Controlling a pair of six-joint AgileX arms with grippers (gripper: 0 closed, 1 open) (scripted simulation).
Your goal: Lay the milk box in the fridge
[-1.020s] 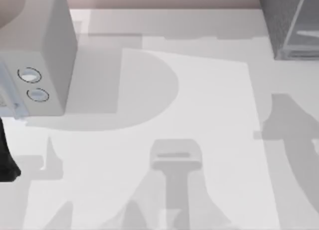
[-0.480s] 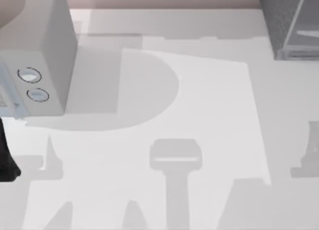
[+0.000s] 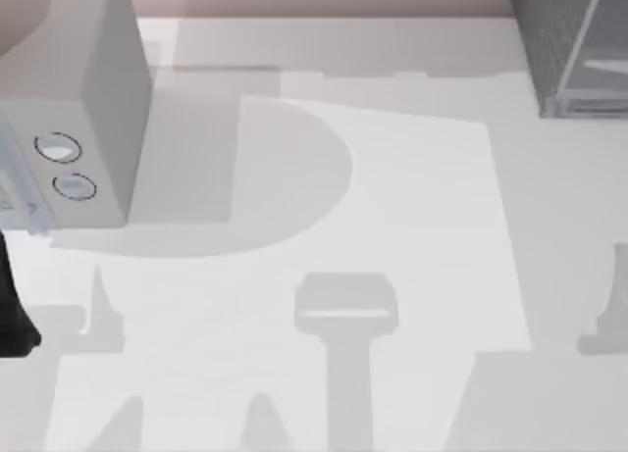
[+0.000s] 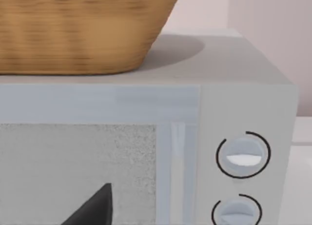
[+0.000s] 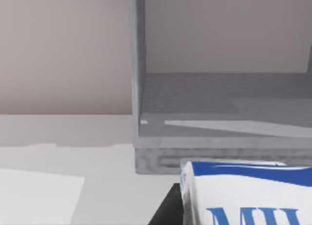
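Looking down from above, I see the white surface [image 3: 412, 207] spread across nearly everything, crossed by soft grey shadows. At about ten o'clock stands a light grey box with two round dials [image 3: 83, 109], its dial face turned toward the near edge. At about two o'clock, cut by the frame, sits the fridge [image 3: 574, 45], dark grey and speckled with a pale metal frame.

From my right wrist camera the fridge [image 5: 214, 103] stands open toward me, its speckled floor and pale frame post plain to see, with the pink-grey wall behind it. The milk box [image 5: 243, 195] sits close under that camera, blue along its upper edge, white below with the tops of blue letters showing; it is in front of the fridge opening and not inside it. A dark part of the right claw [image 5: 165, 210] shows just beside the carton, but I cannot tell how its fingers stand.

From my left wrist camera the dial box fills the near ground, and a woven basket [image 4: 83, 30] rests on its top. A dark tip of the left claw [image 4: 95, 208] shows against the speckled door panel; I cannot tell its state either.
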